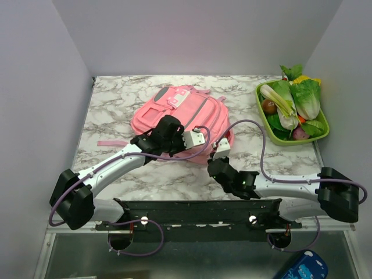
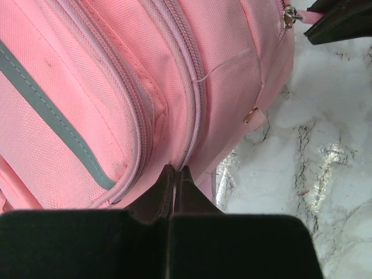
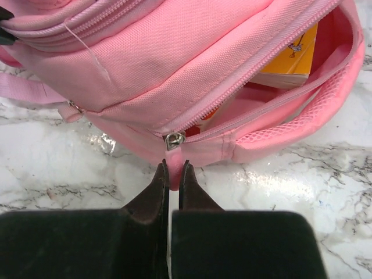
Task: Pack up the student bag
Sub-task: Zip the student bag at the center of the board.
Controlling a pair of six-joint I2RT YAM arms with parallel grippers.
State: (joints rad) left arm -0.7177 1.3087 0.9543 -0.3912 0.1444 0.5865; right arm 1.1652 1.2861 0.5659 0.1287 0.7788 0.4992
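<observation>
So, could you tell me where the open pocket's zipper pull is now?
In the right wrist view, the zipper pull sits at the left end of the open pocket of the student bag, just beyond the tips of the right gripper.

We find open marble table (image 1: 241, 99) between the student bag (image 1: 174, 113) and the vegetable tray (image 1: 290, 142). The left arm (image 1: 116, 165) and right arm (image 1: 285, 187) crowd its near edge; walls (image 1: 40, 116) close both sides.

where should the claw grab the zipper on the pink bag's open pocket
Pinch the metal zipper slider at the end of the student bag's gaping pocket, from the near side: it stands exposed at the bag's edge, just beyond the right claw.
</observation>
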